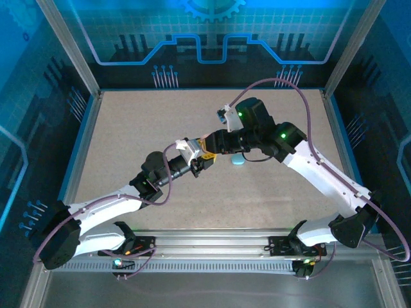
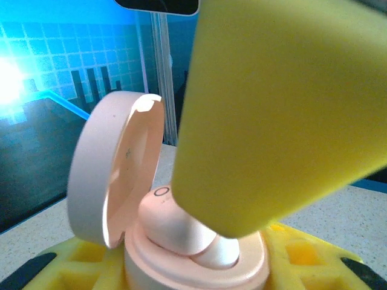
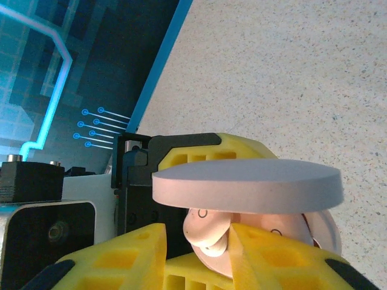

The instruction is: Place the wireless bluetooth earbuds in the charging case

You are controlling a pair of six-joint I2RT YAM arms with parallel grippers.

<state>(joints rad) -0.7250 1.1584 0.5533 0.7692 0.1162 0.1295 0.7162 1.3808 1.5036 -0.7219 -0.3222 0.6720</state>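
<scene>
Top view: reaching from the 7 o'clock base with left arm (image 1: pixel 109 208), up toward the centre of table (image 1: pixel 128 128), ending in left gripper (image 1: pixel 200 156) aimed at 2 o'clock. Reaching from the 5 o'clock base with right arm (image 1: pixel 321 170), along toward 10 o'clock, bent over at the wrist, ending in right gripper (image 1: pixel 219 142) aimed at 8 o'clock. Meeting tip to tip above mid-table.

Left wrist view: clamped with left gripper on charging case (image 2: pixel 193 269), gripped at the base between yellow fingers (image 2: pixel 302 260) at 5 and 7 o'clock. Hinged open, with lid (image 2: pixel 115 169) standing up at 9 o'clock. Lying in the well of the case: pale pink earbud (image 2: pixel 172 223). Bearing on it from 1 o'clock: right gripper's broad yellow fingertip (image 2: pixel 278 109).

Right wrist view: straddling the earbud at 6 o'clock with both right fingertips. Touching on one side, thin dark gap on the other. Clamped or loose, cannot tell. Seen edge-on across the middle, just above the earbud: the lid. Behind it toward 12 o'clock, one of left gripper's yellow fingers.

Also on the table, just at 4 o'clock of the two grippers and apart from both: small light-blue piece (image 1: pixel 237 160). Too small to tell what it is.
</scene>
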